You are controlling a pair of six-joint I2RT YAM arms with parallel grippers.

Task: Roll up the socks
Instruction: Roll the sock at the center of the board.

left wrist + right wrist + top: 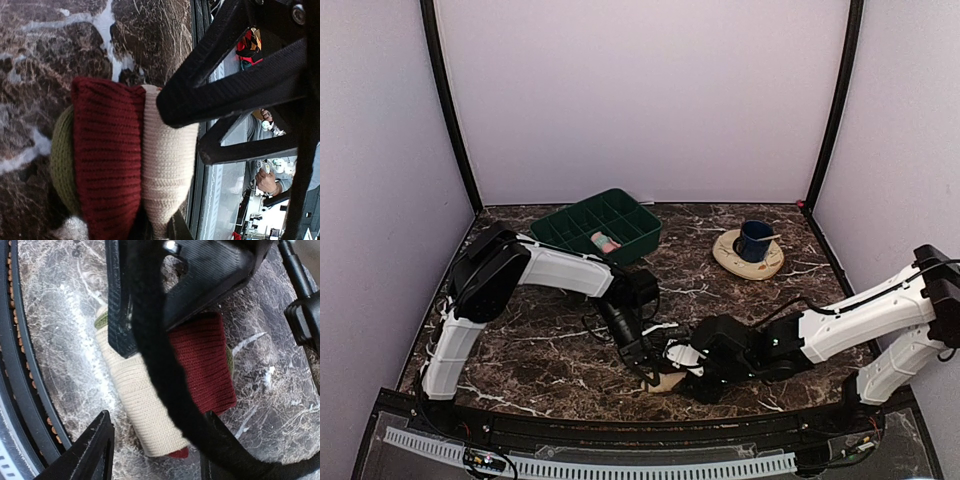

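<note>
- Where the two arms meet at the near edge of the table, the tan-beige sock lies rolled, a maroon band beside its cream knit.
- Right gripper: fingers spread, straddling the roll's end.
- Left gripper: one finger overlaps the cream knit; it pinches the roll.
- Pink sock: in a compartment of the green tray, well apart.

**Your count on the table**

You have two arms, the left arm and the right arm. There is one green tray, one blue cup and one tan saucer. You see one beige-and-maroon sock roll and what looks like one pink sock.
</note>
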